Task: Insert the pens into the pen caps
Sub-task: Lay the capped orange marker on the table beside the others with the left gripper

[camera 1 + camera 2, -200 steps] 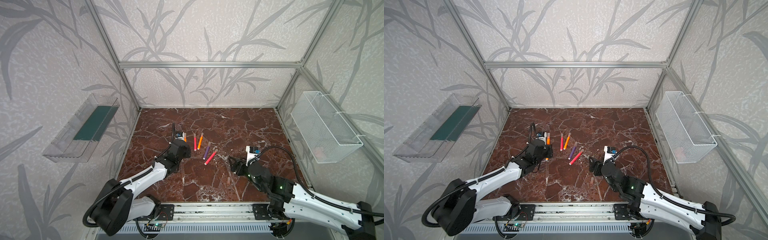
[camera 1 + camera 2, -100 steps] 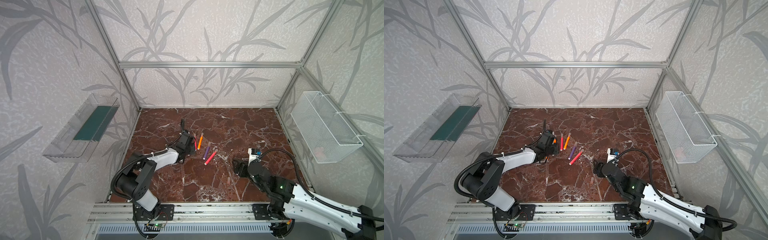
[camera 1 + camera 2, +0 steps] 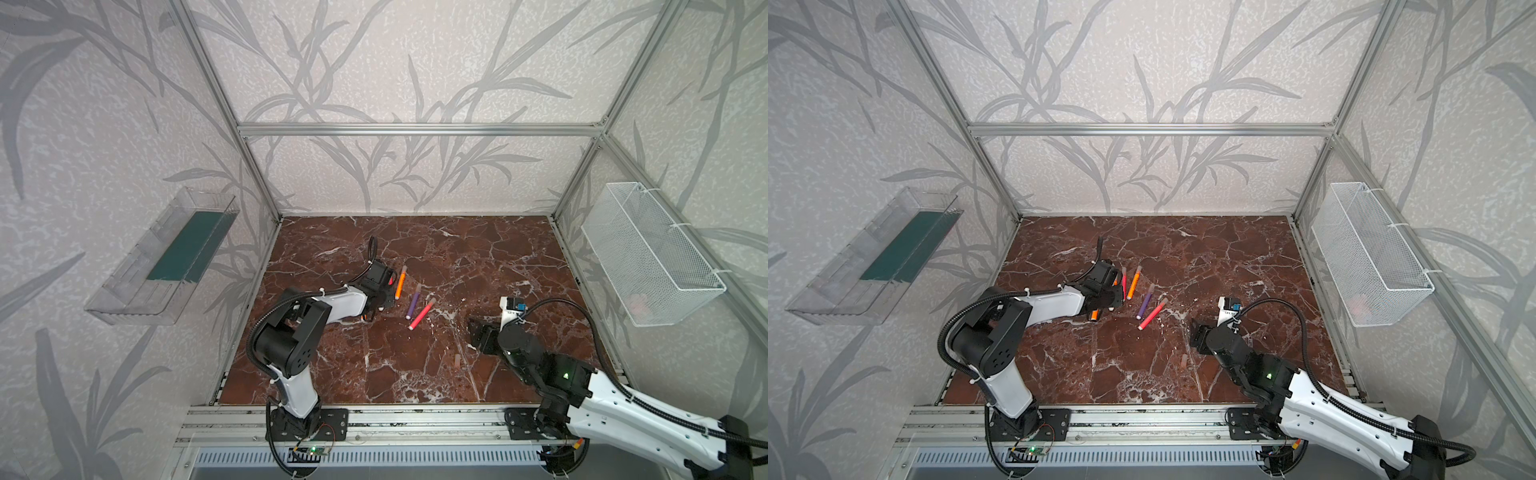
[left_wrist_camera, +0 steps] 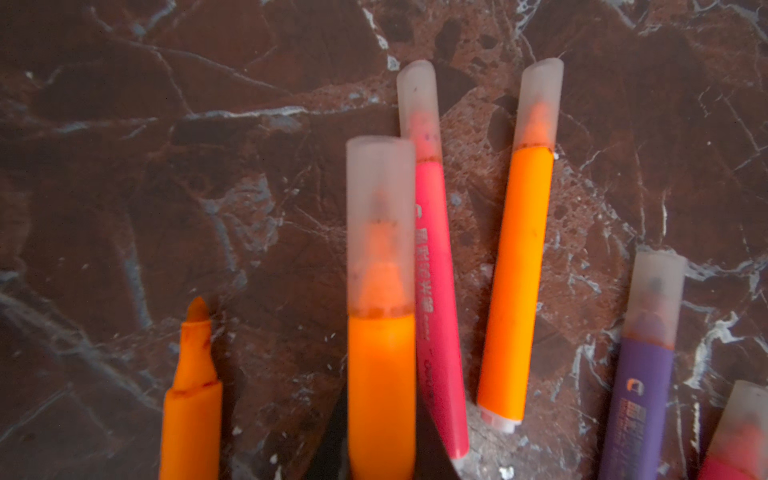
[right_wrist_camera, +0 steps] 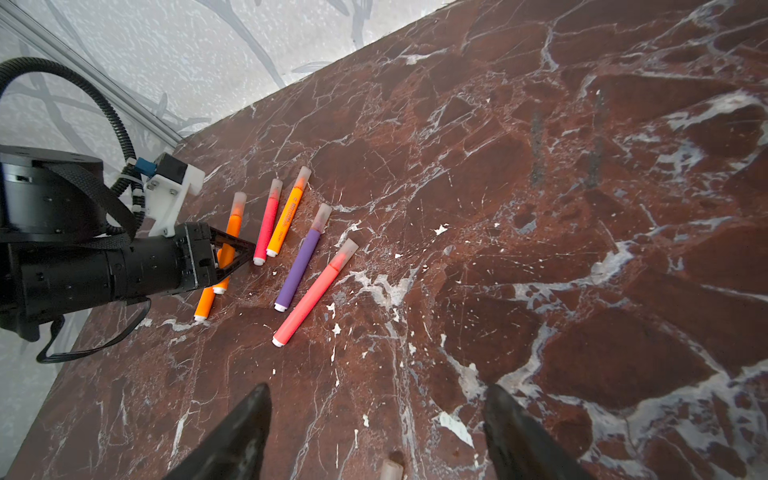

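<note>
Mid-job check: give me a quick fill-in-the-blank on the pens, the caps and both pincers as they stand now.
1. The one uncapped pen is ___ in colour.
2. The left pincer is ___ on a capped orange pen.
3. The right pincer stands ___ near a loose pen cap.
4. The purple pen has its cap ___.

Missing words: orange; shut; open; on.

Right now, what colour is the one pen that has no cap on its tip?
Orange. The uncapped pen shows best in the left wrist view.
</note>
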Robot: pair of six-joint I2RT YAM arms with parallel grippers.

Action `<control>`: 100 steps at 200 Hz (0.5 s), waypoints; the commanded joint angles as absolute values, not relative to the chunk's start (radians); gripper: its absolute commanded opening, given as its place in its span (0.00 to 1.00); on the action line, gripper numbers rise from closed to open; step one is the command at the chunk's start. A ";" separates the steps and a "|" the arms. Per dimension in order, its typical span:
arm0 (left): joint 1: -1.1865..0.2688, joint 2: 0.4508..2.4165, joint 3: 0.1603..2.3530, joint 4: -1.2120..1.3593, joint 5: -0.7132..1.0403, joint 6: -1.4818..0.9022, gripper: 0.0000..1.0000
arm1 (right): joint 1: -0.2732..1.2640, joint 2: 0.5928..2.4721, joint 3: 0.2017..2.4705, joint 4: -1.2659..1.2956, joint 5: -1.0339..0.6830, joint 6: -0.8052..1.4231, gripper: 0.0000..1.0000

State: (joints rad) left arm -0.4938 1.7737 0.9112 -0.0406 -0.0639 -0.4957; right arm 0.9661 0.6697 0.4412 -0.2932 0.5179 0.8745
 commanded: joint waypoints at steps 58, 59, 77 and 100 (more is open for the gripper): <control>-0.494 1.709 0.918 -0.101 -0.043 -0.478 0.37 | 0.945 0.631 0.439 -0.353 0.568 0.859 0.79; -0.494 1.705 0.917 -0.102 -0.043 -0.477 0.37 | 0.945 0.630 0.439 -0.353 0.568 0.860 0.79; -0.493 1.631 0.900 -0.123 -0.045 -0.467 0.45 | 0.945 0.617 0.439 -0.357 0.564 0.860 0.79; -0.494 1.522 0.861 -0.151 -0.092 -0.457 0.51 | 0.943 0.608 0.444 -0.371 0.574 0.855 0.79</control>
